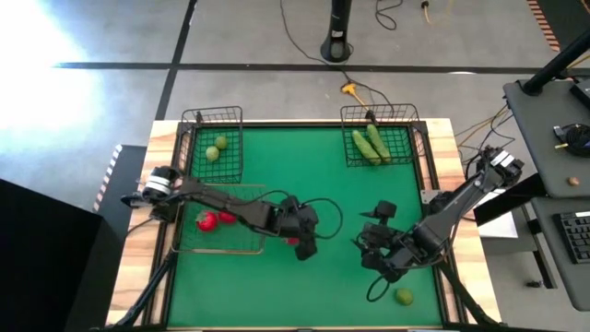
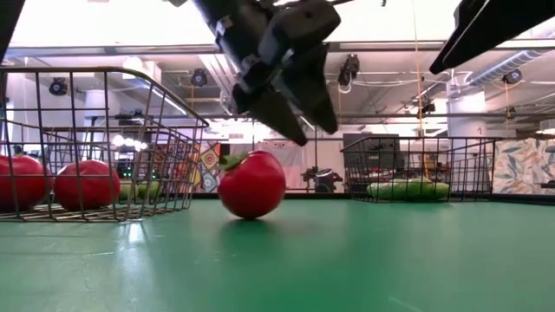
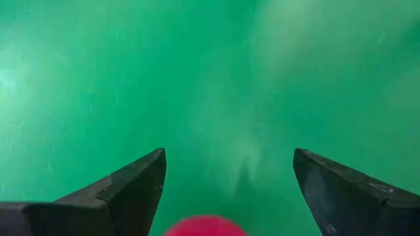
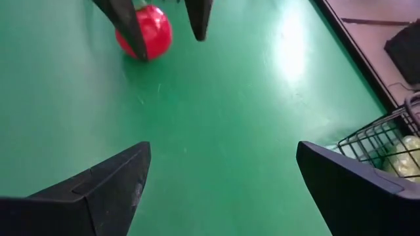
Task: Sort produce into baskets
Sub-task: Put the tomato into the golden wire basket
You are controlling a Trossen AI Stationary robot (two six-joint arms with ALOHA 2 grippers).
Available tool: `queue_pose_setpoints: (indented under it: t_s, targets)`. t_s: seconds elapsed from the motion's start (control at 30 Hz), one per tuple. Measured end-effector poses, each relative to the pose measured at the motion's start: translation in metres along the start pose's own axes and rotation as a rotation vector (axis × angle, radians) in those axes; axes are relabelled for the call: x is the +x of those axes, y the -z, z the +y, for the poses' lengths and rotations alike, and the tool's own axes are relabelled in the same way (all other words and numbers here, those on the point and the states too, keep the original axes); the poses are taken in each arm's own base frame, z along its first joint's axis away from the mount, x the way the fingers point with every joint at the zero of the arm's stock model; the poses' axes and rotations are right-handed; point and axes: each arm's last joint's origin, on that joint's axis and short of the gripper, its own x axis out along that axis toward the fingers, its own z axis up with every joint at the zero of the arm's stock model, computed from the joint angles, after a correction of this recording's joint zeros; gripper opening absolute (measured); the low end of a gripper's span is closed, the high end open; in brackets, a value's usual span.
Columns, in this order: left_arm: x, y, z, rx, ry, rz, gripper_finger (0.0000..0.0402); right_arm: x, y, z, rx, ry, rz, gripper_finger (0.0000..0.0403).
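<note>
A round red piece with a green top (image 2: 251, 184) rests on the green table, also seen in the high view (image 1: 293, 243). My left gripper (image 2: 303, 121) hangs open just above it; the piece shows between its fingers in the left wrist view (image 3: 205, 226). My right gripper (image 1: 373, 251) is open and empty right of centre. Two red pieces (image 1: 214, 219) lie in the grey-wire basket (image 1: 249, 249). Two yellow-green pieces (image 1: 216, 148) lie in the far-left dark basket (image 1: 195, 138). Two cucumbers (image 1: 369, 145) lie in the far-right dark basket (image 1: 410, 138). One yellow-green piece (image 1: 404, 296) lies near the near-right corner.
The table's wooden rim (image 1: 442, 166) runs round the green mat. A desk with a keyboard (image 1: 576, 235) stands off the right edge. Open mat lies between the two grippers and along the near edge.
</note>
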Motion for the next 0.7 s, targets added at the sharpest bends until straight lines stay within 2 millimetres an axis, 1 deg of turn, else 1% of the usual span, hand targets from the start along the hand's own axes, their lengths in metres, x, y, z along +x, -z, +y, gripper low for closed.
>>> queue_pose_setpoints:
  t_s: [0.13, 0.23, 0.4, 0.53, 0.7]
  targets:
    - [-0.005, 0.008, -0.005, 0.016, -0.018, 0.057, 0.0316, 0.002, 0.003, 0.0, 0.014, 0.008, 0.006, 0.0375]
    - [-0.01, 0.005, -0.005, 0.015, -0.03, 0.085, 0.0316, 0.003, 0.004, 0.0, 0.023, 0.01, 0.008, 0.0375]
    - [-0.013, -0.009, 0.014, -0.026, -0.087, 0.142, 0.0316, 0.003, 0.004, 0.0, 0.063, 0.008, 0.007, 0.0375]
    - [-0.013, -0.022, 0.029, -0.068, -0.06, 0.18, 0.0316, 0.002, 0.005, 0.001, 0.079, 0.004, 0.006, 0.0375]
    - [-0.013, -0.018, 0.039, -0.108, -0.094, 0.257, 0.0316, 0.002, 0.005, 0.002, 0.088, -0.014, 0.024, 0.0375]
